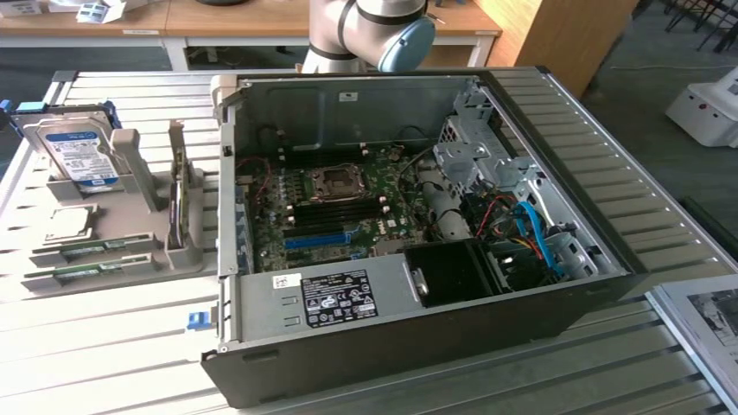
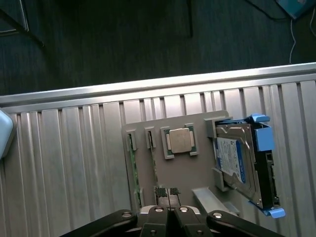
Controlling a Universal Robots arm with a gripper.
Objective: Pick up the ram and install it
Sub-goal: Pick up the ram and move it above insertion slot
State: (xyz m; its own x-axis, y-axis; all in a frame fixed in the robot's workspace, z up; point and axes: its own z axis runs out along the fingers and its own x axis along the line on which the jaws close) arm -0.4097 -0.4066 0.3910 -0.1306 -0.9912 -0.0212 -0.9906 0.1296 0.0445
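Slatted table [image 1: 116,346] | 2 ram sticks [image 1: 98,248] [image 1: 86,271] | 1 hard drive [image 1: 79,156] | claw [image 2: 167,193] closed

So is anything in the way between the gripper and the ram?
Nothing visible is. The shut gripper looks down on the grey holder, and the ram sticks lie uncovered in their slots there.

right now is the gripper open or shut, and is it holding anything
Gripper: jaws shut, pads pressed together with nothing visible between them, over the grey parts holder.
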